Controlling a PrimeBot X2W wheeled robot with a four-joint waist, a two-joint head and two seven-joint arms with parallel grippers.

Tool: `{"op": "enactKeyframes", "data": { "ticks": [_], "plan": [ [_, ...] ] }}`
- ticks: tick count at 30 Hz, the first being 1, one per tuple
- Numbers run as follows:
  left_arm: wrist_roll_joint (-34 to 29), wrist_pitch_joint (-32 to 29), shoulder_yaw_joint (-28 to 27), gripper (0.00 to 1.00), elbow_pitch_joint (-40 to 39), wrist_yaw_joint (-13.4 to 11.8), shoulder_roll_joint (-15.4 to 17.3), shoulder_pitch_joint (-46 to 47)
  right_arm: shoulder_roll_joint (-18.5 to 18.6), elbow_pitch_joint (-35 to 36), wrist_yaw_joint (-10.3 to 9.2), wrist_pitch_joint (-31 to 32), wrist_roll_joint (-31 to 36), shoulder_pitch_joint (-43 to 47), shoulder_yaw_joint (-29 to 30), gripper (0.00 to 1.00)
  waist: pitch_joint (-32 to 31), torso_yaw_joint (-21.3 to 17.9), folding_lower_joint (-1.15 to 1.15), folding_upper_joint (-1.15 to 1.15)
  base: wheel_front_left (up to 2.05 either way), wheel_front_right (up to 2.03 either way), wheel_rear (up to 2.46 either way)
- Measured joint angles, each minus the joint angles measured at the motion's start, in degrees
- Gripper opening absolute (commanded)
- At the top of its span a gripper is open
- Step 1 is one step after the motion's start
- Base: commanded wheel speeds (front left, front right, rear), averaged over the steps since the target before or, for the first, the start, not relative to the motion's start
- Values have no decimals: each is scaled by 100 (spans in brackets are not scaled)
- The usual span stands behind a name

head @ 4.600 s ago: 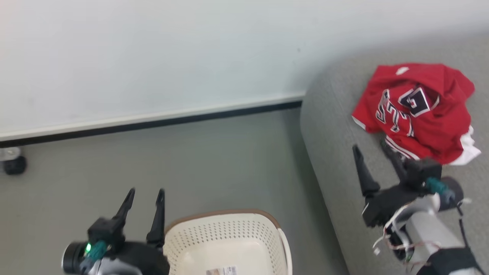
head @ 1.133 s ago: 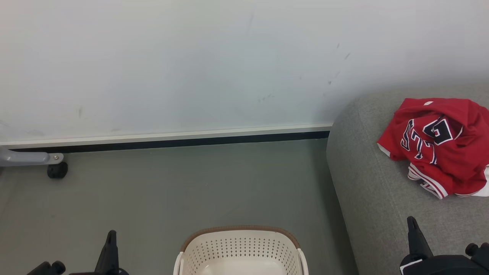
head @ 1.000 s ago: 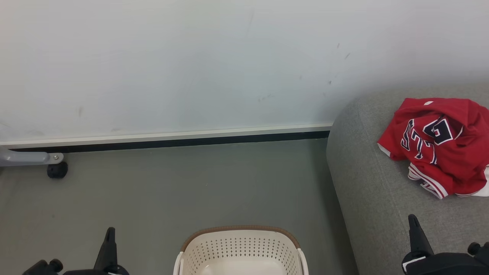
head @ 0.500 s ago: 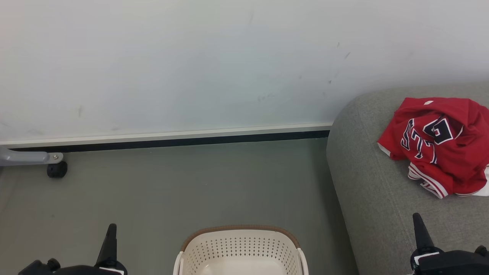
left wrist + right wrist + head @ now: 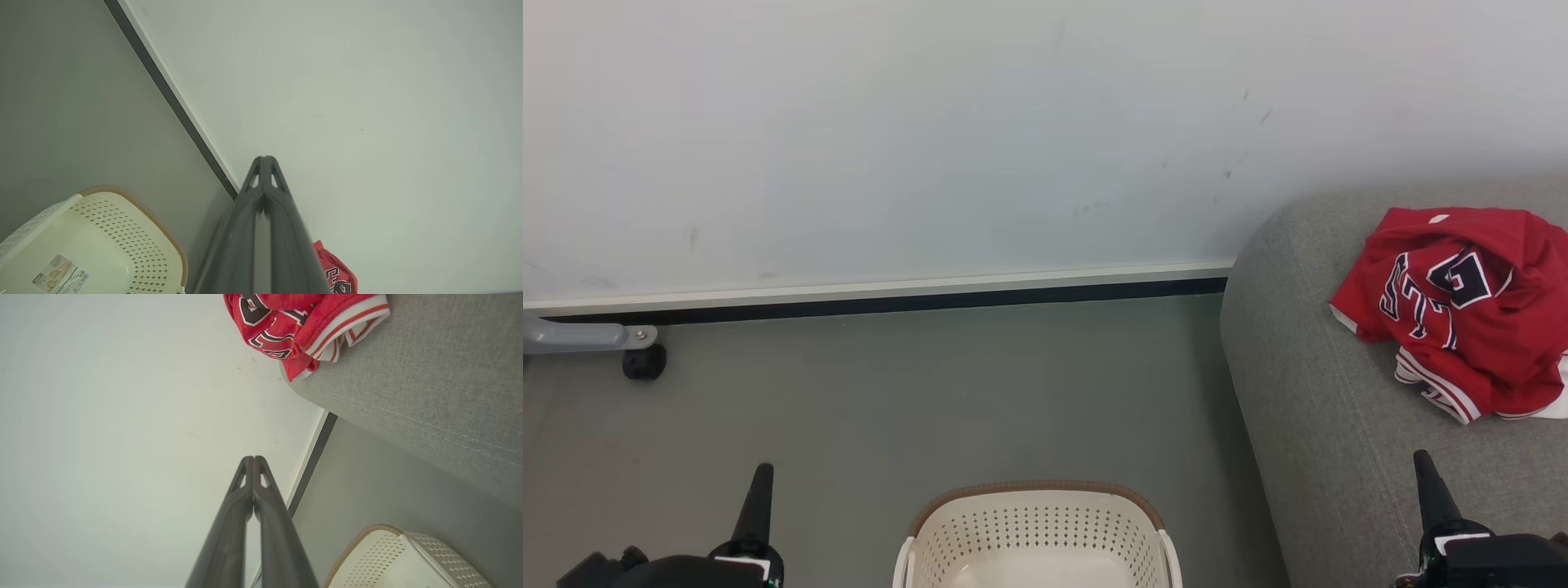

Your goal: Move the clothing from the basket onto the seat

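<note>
Here, left claw [image 5: 265, 160] and right claw [image 5: 253, 459] both pressed together, gripping nothing

Clothing [image 5: 1462, 318] lies on seat [image 5: 1307, 392], basket [image 5: 1037, 488] on floor [image 5: 931, 392].

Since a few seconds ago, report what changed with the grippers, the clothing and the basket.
Both arms drew back: the right gripper, open beside the clothing earlier, is now shut and clear of it; the left gripper, open by the basket earlier, is shut too. The clothing still lies on the seat, and the basket has not shifted.
</note>
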State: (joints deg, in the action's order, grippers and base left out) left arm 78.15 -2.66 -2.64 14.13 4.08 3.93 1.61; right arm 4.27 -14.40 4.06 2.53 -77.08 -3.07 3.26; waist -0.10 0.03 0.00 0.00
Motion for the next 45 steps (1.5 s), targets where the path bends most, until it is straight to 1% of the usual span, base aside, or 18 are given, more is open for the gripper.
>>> {"op": "enactKeyframes", "data": {
  "ticks": [20, 23, 45],
  "plan": [
    [1266, -371, -248, 0, 170, 255, -142, 249, -166, -163, 252, 380, -1417, -158, 424, 0, 14, -3, 0, 0, 0, 0, 0],
    [1356, -381, -256, 0, 171, 256, -145, 286, -171, -175, 253, 397, -1435, -186, 436, 0, 14, -3, 0, 0, 0, 0, 0],
    [1356, -381, -257, 0, 175, 256, -146, 286, -174, -176, 258, 397, -1435, -207, 436, 0, 14, -3, 0, 0, 0, 0, 0]
  ]
}}
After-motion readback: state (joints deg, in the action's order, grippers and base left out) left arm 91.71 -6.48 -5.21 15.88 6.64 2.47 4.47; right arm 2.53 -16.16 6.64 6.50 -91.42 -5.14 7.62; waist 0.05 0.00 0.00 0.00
